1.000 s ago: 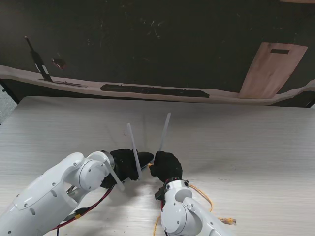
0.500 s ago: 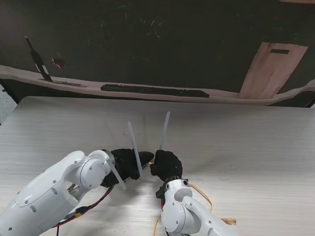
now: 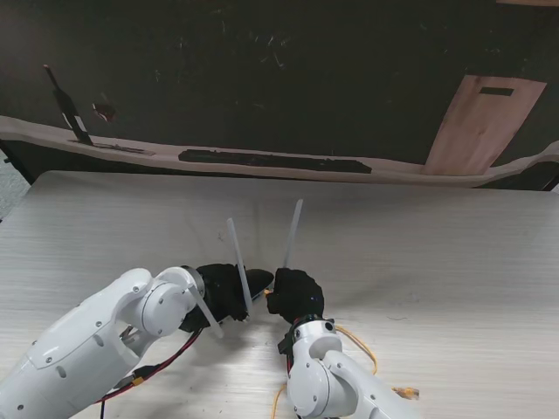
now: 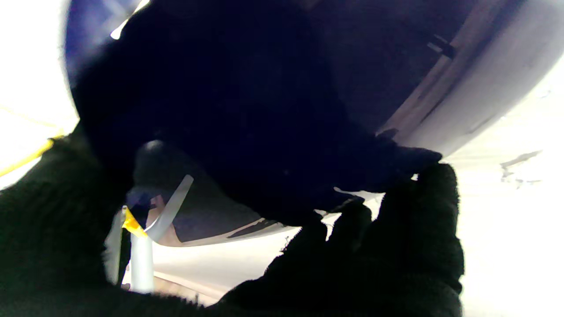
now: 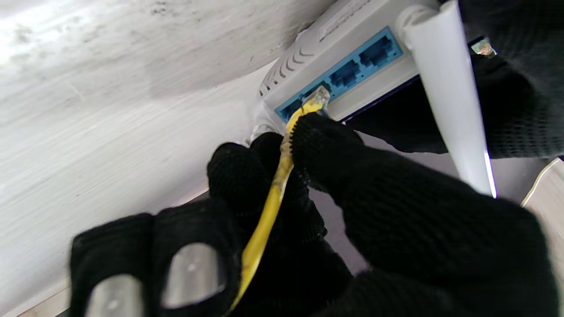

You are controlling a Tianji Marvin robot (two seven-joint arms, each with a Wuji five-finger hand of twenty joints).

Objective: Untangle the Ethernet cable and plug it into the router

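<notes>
Right robot hand (image 5: 308, 211): grasping the yellow cable (image 5: 269, 207) just behind its plug (image 5: 317, 97), pinched between gloved fingertips (image 5: 324, 145), the rest of the cable running back through the palm.
Left robot hand (image 3: 225, 292): closed around the router (image 5: 348, 57), holding it up off the counter (image 3: 437, 262); in its own wrist view the router's glossy dark surface fills most of the picture.
Plug: its clear tip sits at the mouth of one blue port (image 5: 308, 94), at about 12 o'clock from the right fingertips. I cannot tell whether it is seated or only touching the opening.
Router: between the two hands near the counter's 6 o'clock edge, at least three white antennas (image 3: 238, 266) sticking out at different angles.
Loose cable: a yellow loop trails on the counter at about 4 o'clock from the right wrist.
Change over the last second: almost none. In the stand view both hands, the antennas and the cable loop stay put; the right forearm shifts only slightly.
Meaning for the task: judging by that stillness, the insertion is at the fine alignment or final push stage, with untangling apparently done.
Risk: a tilted plug may jam against the port rim instead of clicking in.
</notes>
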